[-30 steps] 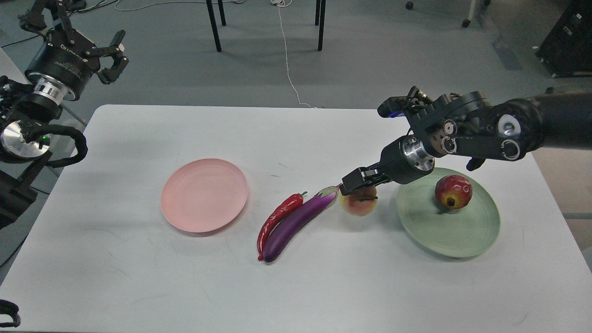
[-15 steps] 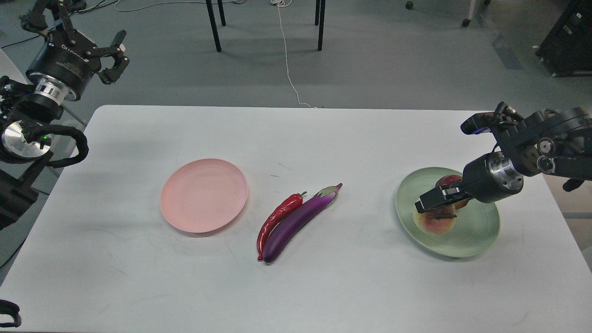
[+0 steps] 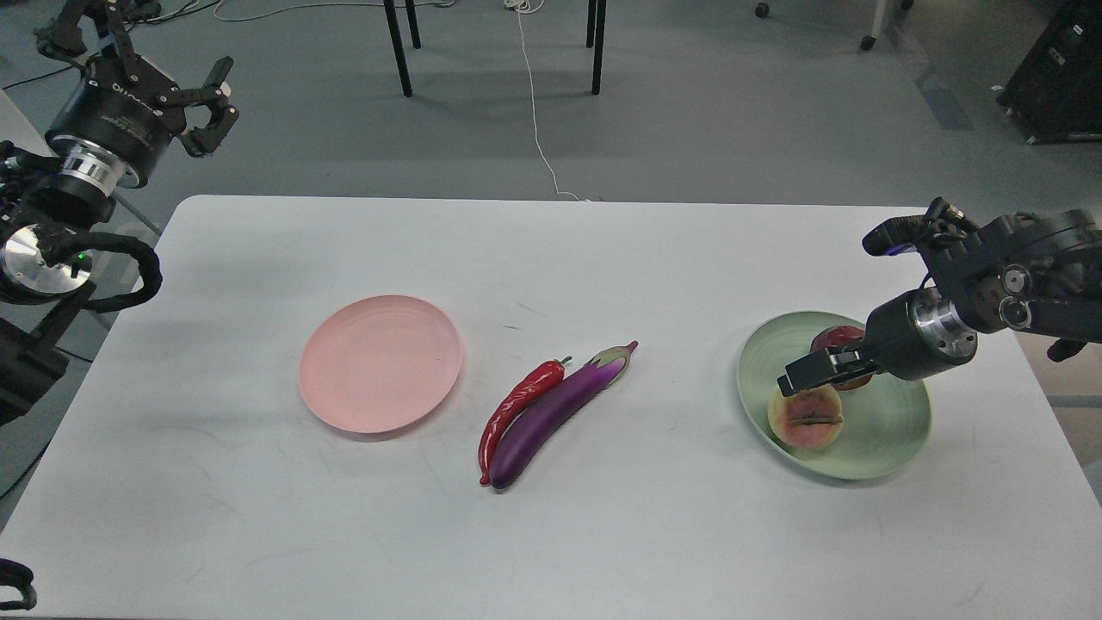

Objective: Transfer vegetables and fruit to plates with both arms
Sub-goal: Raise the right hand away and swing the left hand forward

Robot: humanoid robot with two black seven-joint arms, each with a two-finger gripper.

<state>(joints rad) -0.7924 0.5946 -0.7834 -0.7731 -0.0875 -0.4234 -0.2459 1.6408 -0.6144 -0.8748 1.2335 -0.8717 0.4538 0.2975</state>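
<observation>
Fingers of the right gripper (image 3: 805, 372) hang just above the peach (image 3: 806, 417) on the green plate (image 3: 895, 430); they look dark and bunched, and whether they are parted I cannot tell, though nothing is held. The left gripper (image 3: 211, 108) sits beyond the desk's far left corner with its fingers spread and empty.

White, matte and lightly scuffed, the desk (image 3: 603, 534) stands on a grey floor with black furniture legs (image 3: 400, 47) and a white cable (image 3: 534, 95) beyond its far edge. Small pale lettering on the left wrist housing is too blurred to read.

On the green plate the peach lies at the near left, with the pomegranate (image 3: 839, 340) behind it, mostly hidden by the gripper. Left of that plate, mid-desk, the eggplant (image 3: 560, 409) and chili (image 3: 516, 405) lie touching side by side; further left is the pink plate (image 3: 379, 362).

Half a second ago the fingers were down on the peach; now they are clear of it, and the peach has settled slightly toward the rim.
</observation>
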